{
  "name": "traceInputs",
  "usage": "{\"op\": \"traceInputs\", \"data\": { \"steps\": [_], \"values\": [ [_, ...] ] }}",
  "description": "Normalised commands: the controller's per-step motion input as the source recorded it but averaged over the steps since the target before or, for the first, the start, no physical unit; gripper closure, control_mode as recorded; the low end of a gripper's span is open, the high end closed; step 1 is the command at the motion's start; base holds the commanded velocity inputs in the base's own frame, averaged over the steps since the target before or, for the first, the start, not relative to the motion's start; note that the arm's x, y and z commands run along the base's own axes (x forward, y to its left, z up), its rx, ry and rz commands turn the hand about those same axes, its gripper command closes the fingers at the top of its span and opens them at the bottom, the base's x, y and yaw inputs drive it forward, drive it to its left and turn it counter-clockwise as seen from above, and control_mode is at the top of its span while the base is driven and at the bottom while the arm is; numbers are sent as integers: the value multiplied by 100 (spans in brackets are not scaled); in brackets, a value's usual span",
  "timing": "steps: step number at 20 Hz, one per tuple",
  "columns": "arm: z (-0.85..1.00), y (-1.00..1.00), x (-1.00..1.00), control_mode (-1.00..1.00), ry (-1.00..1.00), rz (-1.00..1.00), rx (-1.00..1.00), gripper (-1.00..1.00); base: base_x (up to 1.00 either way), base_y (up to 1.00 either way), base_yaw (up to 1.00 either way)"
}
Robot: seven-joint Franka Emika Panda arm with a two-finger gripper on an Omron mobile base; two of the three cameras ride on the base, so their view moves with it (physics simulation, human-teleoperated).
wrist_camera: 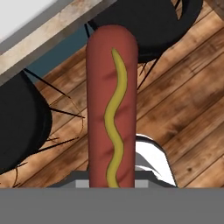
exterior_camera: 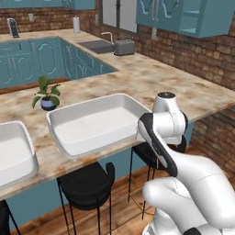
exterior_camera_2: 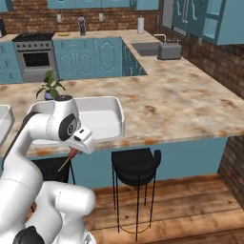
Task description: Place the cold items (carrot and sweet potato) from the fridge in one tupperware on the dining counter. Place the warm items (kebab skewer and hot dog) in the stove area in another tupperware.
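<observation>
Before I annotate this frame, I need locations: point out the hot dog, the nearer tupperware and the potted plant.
hot dog (wrist_camera: 109, 113), hand view, middle of sausage.
tupperware (exterior_camera: 98, 98), left base view, far rim.
potted plant (exterior_camera: 47, 104), left base view, blue pot.

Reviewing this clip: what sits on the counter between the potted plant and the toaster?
Nothing: in the right base view, bare marbled counter runs from the potted plant to the toaster. The nearer white tub sits off that line.

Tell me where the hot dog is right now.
The hot dog is held in the gripper, sticking out over the wooden floor beside the black stools, just below the dining counter edge.
</observation>
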Motion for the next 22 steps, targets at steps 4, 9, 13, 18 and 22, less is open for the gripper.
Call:
{"op": "traceInputs", "data": {
  "steps": [4,9,13,18,22],
  "values": [
    [0,0,0,-100,0,0,0,100,0,0,0],
    [51,22,17,-100,-1,-2,-7,100,0,0,0],
    [100,26,81,-100,16,0,0,100,0,0,0],
    [69,0,100,-100,22,1,0,100,0,0,0],
    [0,0,100,-100,1,30,0,100,0,0,0]
  ]
}}
